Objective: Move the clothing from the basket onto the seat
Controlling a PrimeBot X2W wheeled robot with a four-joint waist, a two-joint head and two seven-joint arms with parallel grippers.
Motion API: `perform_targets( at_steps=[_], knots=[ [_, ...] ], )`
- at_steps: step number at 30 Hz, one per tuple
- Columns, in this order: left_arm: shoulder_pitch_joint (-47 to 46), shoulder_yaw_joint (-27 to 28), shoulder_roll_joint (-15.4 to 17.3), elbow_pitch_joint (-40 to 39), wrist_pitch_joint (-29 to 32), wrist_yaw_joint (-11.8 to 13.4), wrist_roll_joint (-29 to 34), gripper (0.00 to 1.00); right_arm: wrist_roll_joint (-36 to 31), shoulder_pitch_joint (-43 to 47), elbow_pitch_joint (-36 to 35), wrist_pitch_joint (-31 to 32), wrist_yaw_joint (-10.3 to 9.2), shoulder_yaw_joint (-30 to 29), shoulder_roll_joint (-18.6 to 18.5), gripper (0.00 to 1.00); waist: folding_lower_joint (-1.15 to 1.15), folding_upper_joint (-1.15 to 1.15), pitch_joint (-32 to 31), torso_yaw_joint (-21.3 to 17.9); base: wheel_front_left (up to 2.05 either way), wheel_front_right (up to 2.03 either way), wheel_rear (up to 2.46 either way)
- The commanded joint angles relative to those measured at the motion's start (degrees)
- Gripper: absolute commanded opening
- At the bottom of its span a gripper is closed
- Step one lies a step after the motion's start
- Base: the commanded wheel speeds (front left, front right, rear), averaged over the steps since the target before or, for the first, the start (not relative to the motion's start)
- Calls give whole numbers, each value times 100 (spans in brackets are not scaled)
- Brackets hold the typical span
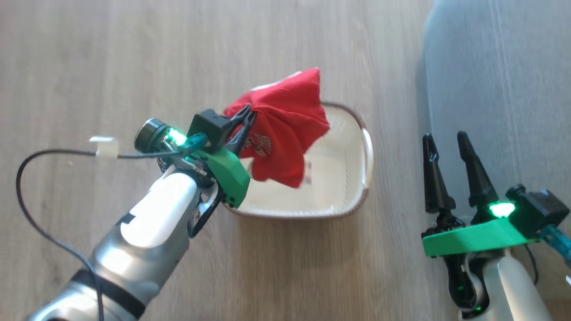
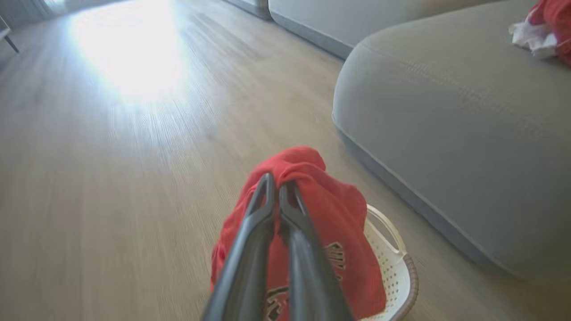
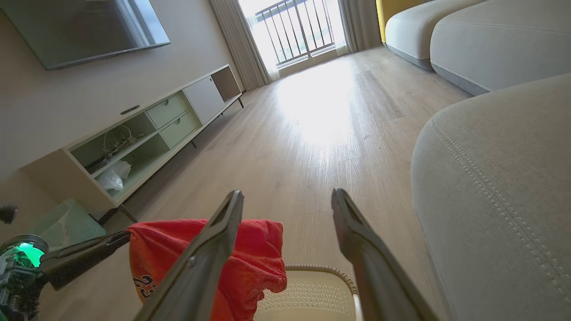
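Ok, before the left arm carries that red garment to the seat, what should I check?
1. Grip: left claw shut on the clothing, ok.
2. Lift: clothing clear of the basket, cannot tell; its hem hangs low.
3. Contents: rest of basket bare, cannot tell; partly hidden.
4. Landing: seat has free room, ok.
5. Other arm: right claw open and empty, ok.

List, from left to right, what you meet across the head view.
A black cable → left gripper → clothing → right gripper. The basket and seat overlap these, so they are left out.
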Motion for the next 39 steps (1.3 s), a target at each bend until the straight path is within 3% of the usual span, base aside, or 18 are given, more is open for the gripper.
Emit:
perform_targets(
  at_steps=[1, 10, 22, 29, 39],
  knots=[
    [2, 388, 151, -398, -72, 75, 95, 0, 27, 58, -124, -37, 40, 125, -31, 100, 1, -1, -712, 485, 0, 0, 0],
    [767, 1702, 76, -1982, -73, 343, 477, 0, 197, 266, 22, -37, 40, 182, -31, 100, 1, -1, -1331, 726, 0, 0, 0],
    [1061, 2573, -127, -3329, -73, 435, 951, 0, 234, 558, -36, -37, 40, 172, -31, 100, 1, -1, -1804, 869, 0, 0, 0],
    [963, 2681, -230, -3932, -73, 453, 1065, 0, 302, 677, -58, -37, 40, 171, -31, 100, 1, -1, -1979, 960, 0, 0, 0],
    [1127, 2175, -302, -4429, 116, 345, 1177, 0, 249, 737, -145, -37, 40, -35, -31, 100, 1, -1, -2035, 1042, 0, 0, 0]
  ],
)
